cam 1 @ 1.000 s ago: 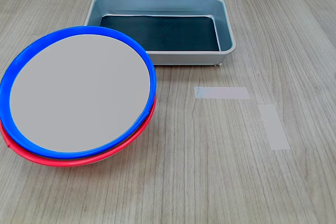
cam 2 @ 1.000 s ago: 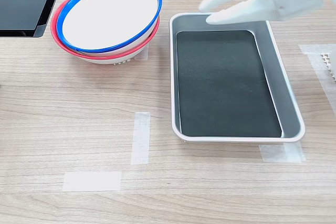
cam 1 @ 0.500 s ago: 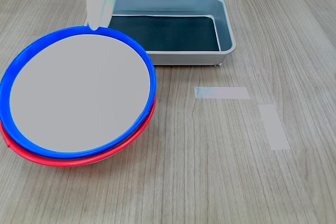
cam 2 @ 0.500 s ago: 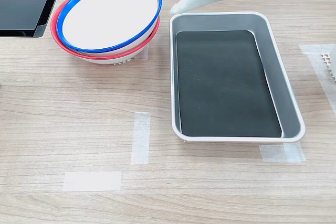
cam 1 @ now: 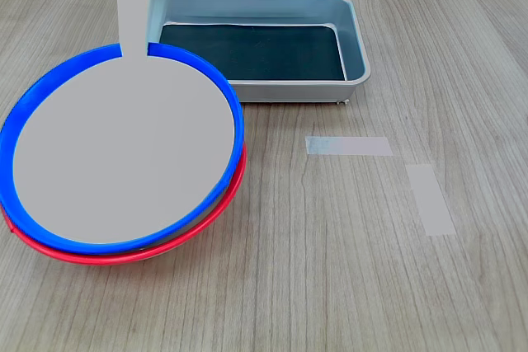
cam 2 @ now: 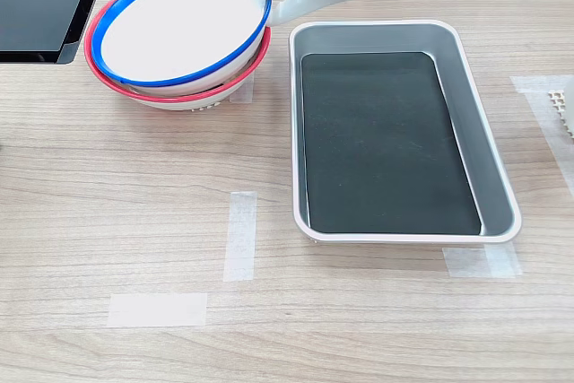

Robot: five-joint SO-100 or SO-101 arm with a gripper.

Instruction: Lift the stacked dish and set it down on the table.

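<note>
Wood-grain table (cam 1: 346,269), round blue-rimmed stacked dish (cam 1: 124,154), white pincer (cam 2: 269,8) clasping its rim

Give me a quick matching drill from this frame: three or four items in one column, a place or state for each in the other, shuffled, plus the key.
Column 1
1. blue-rimmed dish
2. red-rimmed dish
3. metal tray
4. gripper

Column 2
A. holds a dark liner, nothing else
B. straddling a dish rim, one finger inside, one outside
C. top of the stack
D. bottom of the stack, on the table

Pairs: 1-C, 2-D, 3-A, 4-B
</note>
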